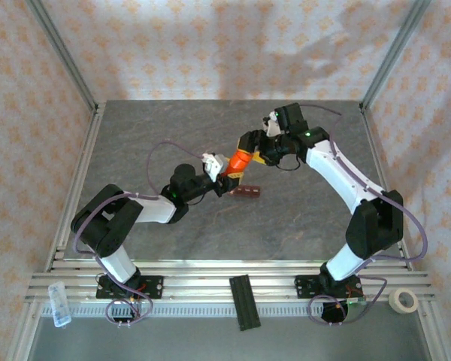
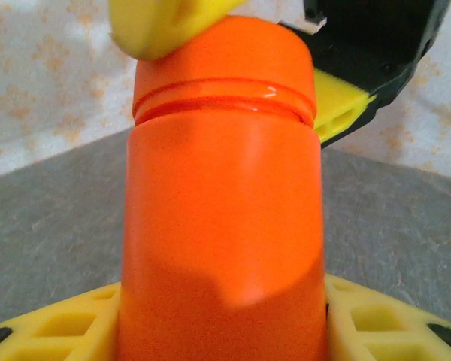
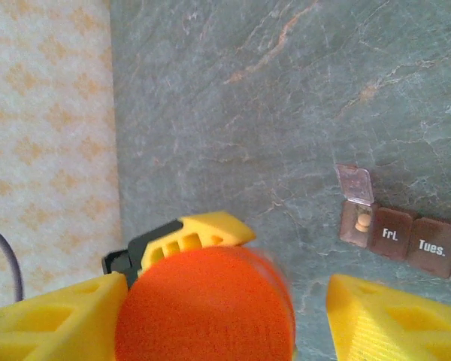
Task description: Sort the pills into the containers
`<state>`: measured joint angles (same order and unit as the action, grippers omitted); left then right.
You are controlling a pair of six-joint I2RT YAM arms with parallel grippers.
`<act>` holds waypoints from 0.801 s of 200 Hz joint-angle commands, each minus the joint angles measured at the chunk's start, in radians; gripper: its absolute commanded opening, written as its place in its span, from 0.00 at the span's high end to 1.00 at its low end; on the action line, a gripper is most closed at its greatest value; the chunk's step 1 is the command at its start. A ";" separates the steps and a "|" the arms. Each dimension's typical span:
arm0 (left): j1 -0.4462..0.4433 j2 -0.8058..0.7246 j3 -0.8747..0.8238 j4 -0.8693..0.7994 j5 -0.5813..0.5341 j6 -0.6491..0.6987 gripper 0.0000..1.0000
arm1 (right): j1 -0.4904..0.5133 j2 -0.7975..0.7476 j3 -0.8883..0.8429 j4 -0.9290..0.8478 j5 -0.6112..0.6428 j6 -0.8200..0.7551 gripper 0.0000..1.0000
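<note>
Orange pill bottle [image 1: 239,161] is clamped aloft by left fingers [image 2: 60,325]; right fingers [image 3: 395,316] are spread, straddling its cap [image 3: 203,308], one side clear. Pill organiser [image 3: 406,242] is laid on table [image 1: 150,135] just near-side of bottle, long axis left-right, one lid open.
</note>
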<state>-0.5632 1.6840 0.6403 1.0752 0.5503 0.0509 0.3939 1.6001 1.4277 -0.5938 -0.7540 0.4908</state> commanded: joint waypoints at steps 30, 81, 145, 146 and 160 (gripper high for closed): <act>0.057 0.000 0.032 0.160 0.144 -0.059 1.00 | -0.029 -0.067 0.095 -0.150 -0.001 -0.183 0.15; 0.120 0.035 0.105 0.160 0.411 -0.246 1.00 | -0.057 -0.059 0.223 -0.331 -0.079 -0.549 0.18; 0.125 0.063 0.136 0.161 0.497 -0.325 1.00 | -0.051 0.035 0.342 -0.420 -0.160 -0.640 0.25; 0.125 0.063 0.136 0.161 0.497 -0.325 1.00 | -0.049 0.036 0.344 -0.422 -0.160 -0.641 0.25; 0.125 0.064 0.137 0.160 0.501 -0.329 1.00 | -0.040 0.050 0.355 -0.437 -0.153 -0.649 0.25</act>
<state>-0.4431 1.7420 0.7456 1.1755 0.9989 -0.2447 0.3401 1.6196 1.7485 -0.9642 -0.8791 -0.1009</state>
